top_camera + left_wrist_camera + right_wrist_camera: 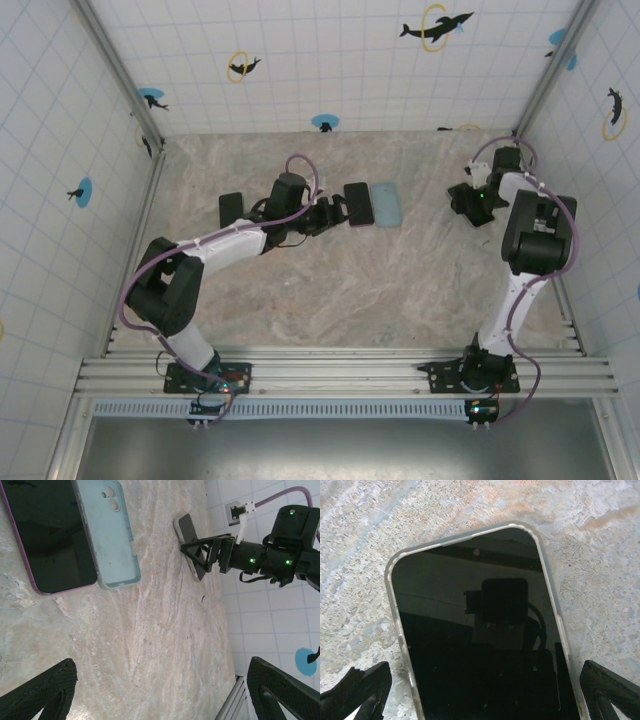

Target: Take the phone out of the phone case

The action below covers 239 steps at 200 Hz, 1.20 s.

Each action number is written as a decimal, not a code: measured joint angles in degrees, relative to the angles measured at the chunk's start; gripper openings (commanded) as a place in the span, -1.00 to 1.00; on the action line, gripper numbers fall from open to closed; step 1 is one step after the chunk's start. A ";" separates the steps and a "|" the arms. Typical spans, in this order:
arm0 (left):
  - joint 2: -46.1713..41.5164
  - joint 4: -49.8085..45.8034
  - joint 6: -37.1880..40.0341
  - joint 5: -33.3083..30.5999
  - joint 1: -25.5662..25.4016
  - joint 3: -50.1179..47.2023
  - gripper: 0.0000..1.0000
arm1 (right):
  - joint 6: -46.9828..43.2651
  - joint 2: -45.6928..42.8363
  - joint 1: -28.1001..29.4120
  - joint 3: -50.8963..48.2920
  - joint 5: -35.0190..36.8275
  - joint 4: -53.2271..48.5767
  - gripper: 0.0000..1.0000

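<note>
While both arms run out from the near rail, the left gripper (pixel 335 212) sits mid-table with jaws wide apart, nothing between them; in the left wrist view its black fingertips (pixel 47 692) frame bare marble-pattern table (pixel 380 290). Just past that gripper lies a dark phone (pixel 358 204), screen up, purple edge visible in the wrist view (pixel 50 535), flat on the table. Right beside it, long sides touching or nearly so, lies the light-blue case (pixel 386 204), open side up with the camera cut-out showing (pixel 112 535); no phone in it that I can see, so this phone is out of that case. To the left of the left arm's wrist a dark flat slab (pixel 232 210) lies on the table, too small to identify. Over on the right side, well apart from the pair, the right gripper (pixel 462 198) is down at the table with jaws spread wide, straddling a second phone (pixel 480 640) that lies screen up inside a clear-grey case (pixel 394 575); the fingertips (pixel 362 690) stand either side of it and can't tell if either pad touches the case. The left wrist view shows the same gripper (pixel 200 555) over that cased phone (pixel 187 532). Furthest back, white tiled walls with dolphin stickers (pixel 437 27).
</note>
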 measured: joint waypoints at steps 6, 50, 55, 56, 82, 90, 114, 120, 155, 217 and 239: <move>0.00 -0.22 0.11 0.02 0.00 0.00 0.79 | -0.20 0.00 0.04 0.09 0.02 -0.37 0.98; 0.00 -1.07 0.63 0.31 0.00 0.17 0.79 | -2.38 0.00 0.98 0.13 2.08 -1.60 0.98; 0.00 -1.22 0.63 0.42 0.00 0.28 0.79 | -2.60 -0.02 1.20 0.11 2.49 -1.73 0.98; 0.00 -1.27 0.66 0.44 0.00 0.28 0.79 | -2.60 -0.02 1.25 0.11 2.56 -1.75 0.98; 0.00 -1.75 0.66 0.72 0.00 0.55 0.79 | -3.23 -0.81 2.56 -0.24 4.39 -3.45 0.98; 0.02 -1.86 0.66 0.90 0.00 0.55 0.78 | -3.43 -1.38 2.99 -0.90 4.96 -3.63 0.95; 0.02 -1.88 0.66 1.27 0.00 0.55 0.78 | -3.63 -2.58 3.54 -2.60 5.40 -4.37 0.83; 0.02 -1.90 0.66 1.29 0.00 0.55 0.78 | -3.58 -2.67 3.67 -2.67 5.42 -4.52 0.81; 0.02 -2.08 0.66 1.40 0.00 0.55 0.77 | -2.47 -3.13 3.72 -3.50 5.29 -4.50 0.63; 0.02 -2.23 0.63 1.73 0.00 0.55 0.77 | -0.33 -3.91 3.87 -4.70 6.25 -3.65 0.22; 0.13 -2.27 0.63 1.73 0.00 0.72 0.76 | 0.57 -4.92 3.98 -6.08 6.60 -2.86 0.14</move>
